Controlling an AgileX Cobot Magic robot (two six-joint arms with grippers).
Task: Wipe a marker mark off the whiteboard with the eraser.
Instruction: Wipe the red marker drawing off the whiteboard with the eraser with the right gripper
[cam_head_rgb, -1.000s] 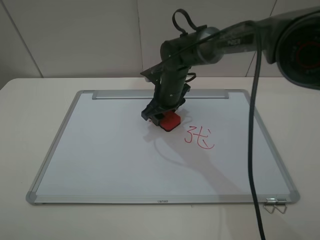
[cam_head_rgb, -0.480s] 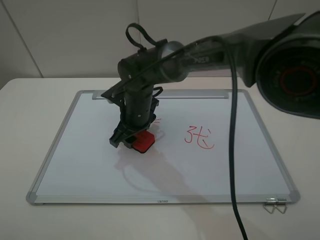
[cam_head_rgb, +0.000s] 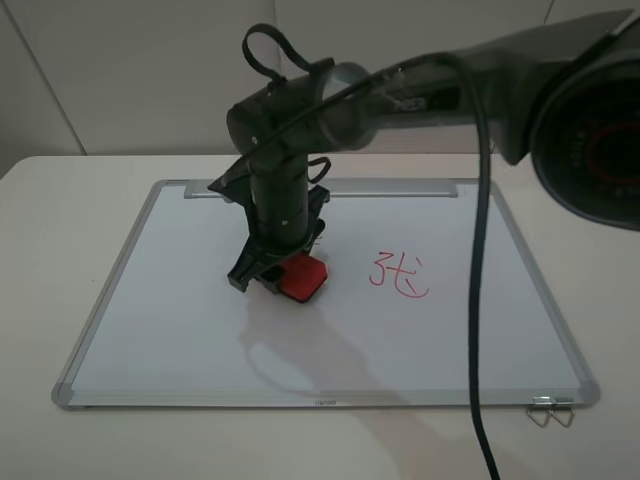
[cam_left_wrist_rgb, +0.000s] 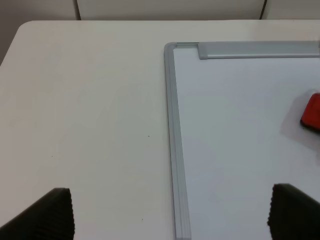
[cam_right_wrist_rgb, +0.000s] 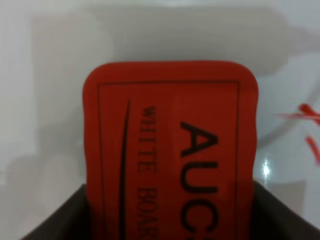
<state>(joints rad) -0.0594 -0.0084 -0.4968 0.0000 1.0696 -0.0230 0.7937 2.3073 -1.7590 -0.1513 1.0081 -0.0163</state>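
**Two grippers, one holding the eraser on the board**

One large rectangular whiteboard with a silver aluminium frame (cam_head_rgb: 180, 300) lies flat on the pale surface (cam_head_rgb: 40, 250), its silver tray bar (cam_head_rgb: 320, 189) along the far edge. The right arm reaches across the middle to the left-centre of the board. Its right gripper (cam_head_rgb: 270, 272) is pinching the small red rectangular block eraser with dark lettering (cam_head_rgb: 302, 277), with a dark jaw on either side of the block. The eraser sits low on the white face, tilted slightly; contact with the board cannot be confirmed. To its right, apart from it, is the smaller red "3t"-like scribble (cam_head_rgb: 398, 275). In the right wrist view a few red strokes (cam_right_wrist_rgb: 306, 114) show beside the eraser; which scribble they belong to I cannot tell. The left gripper (cam_left_wrist_rgb: 177, 215) is away from the board, facing its left frame edge, spread wide and holding nothing. A metal clip (cam_head_rgb: 550, 411) lies at the near right corner.
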